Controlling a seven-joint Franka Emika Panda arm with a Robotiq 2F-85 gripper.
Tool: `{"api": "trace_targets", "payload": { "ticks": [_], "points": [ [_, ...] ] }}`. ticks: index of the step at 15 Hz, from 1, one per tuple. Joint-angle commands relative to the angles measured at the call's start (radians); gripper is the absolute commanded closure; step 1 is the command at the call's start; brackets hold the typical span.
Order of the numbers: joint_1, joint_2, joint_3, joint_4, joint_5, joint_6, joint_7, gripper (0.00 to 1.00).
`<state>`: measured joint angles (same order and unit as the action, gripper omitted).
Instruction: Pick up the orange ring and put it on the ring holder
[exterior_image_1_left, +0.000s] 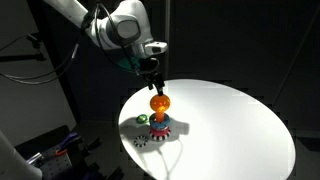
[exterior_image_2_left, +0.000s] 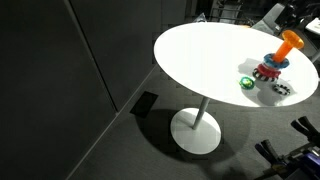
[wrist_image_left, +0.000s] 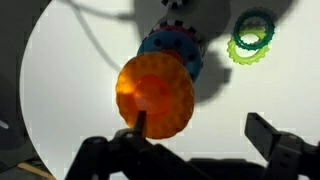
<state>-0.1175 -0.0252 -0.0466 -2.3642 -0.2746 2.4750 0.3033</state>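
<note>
In an exterior view my jaws hang low over the white round bench (exterior_image_1_left: 235, 120), straight above the ring holder (exterior_image_1_left: 161, 126). The orange ring (exterior_image_1_left: 160, 102) is just under them, up at the peg top and clear of the stacked rings below. A green ring (exterior_image_1_left: 142, 120) and a black dotted ring (exterior_image_1_left: 148, 140) lie on the bench just beside the holder's base. I cannot tell the jaw gap from here.

In an exterior view the orange ring (exterior_image_2_left: 290, 42) shows high over the ring holder (exterior_image_2_left: 270, 68). Ring and peg are the same orange and blur together, so I cannot tell if it is threaded. My arm is partly out of the picture.

In the wrist view the orange ring (wrist_image_left: 155, 95) fills the middle, with the holder's blue ring (wrist_image_left: 180, 55) beneath it. My jaws are wide: one finger (wrist_image_left: 133, 128) touches the ring's edge and the other finger (wrist_image_left: 265, 132) is well apart from it. So I am clamping nothing. The ring's hole is not visible.

I judge this to be the placing step, near the end. The next move calls for lifting straight up, without the touching finger dragging the ring off the peg, then checking that it dropped.
</note>
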Motion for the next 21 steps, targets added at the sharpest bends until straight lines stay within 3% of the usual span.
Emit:
{"api": "trace_targets", "payload": {
  "ticks": [1,10,21],
  "points": [
    [0.01,-0.016,-0.014,-0.015,0.066,0.018,-0.059,0.0],
    [0.011,-0.01,-0.017,-0.037,0.195,0.036,-0.171,0.0],
    [0.009,-0.009,-0.024,-0.038,0.248,0.048,-0.229,0.0]
  ]
}}
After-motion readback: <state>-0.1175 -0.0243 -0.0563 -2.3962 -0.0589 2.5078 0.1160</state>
